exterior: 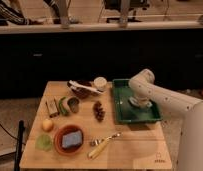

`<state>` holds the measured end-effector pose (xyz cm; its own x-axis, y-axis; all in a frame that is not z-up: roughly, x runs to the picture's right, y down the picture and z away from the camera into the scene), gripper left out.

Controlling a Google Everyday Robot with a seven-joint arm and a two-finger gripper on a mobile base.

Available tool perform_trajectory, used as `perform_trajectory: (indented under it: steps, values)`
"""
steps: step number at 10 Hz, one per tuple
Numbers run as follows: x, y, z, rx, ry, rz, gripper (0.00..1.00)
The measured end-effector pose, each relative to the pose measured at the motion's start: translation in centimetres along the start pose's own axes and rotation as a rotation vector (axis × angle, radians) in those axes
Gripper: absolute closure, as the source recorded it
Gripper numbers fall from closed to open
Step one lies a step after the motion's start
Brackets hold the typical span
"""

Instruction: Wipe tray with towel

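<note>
we see claw (139, 103) low inside green tray (125, 113), far right on surface (135, 149). pale towel (133, 102) seemingly under claw. claw's grip: we cannot tell.

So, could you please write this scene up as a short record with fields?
surface: wooden table
tray: green tray, at picture right
tool: tool down inside the tray
other items: orange bowl holding blue sponge, grapes, white cup
</note>
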<state>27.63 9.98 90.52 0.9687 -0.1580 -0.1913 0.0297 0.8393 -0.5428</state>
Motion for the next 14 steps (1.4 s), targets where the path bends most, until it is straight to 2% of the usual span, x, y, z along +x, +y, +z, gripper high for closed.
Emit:
perform_trajectory:
  steps: [3,8,9,11,14]
  values:
    - [-2.2,-0.1,-0.1,-0.015,-0.024,-0.064,1.00]
    - [-3.2,4.8,-0.5,-0.043,-0.060,-0.123,1.00]
    - [-2.8,6.1,-0.4,-0.055,-0.054,-0.125,1.00]
    - [-0.7,7.2,-0.1,-0.067,-0.032,-0.098,1.00]
    - [2.9,5.7,0.1,-0.062,0.011,-0.020,1.00]
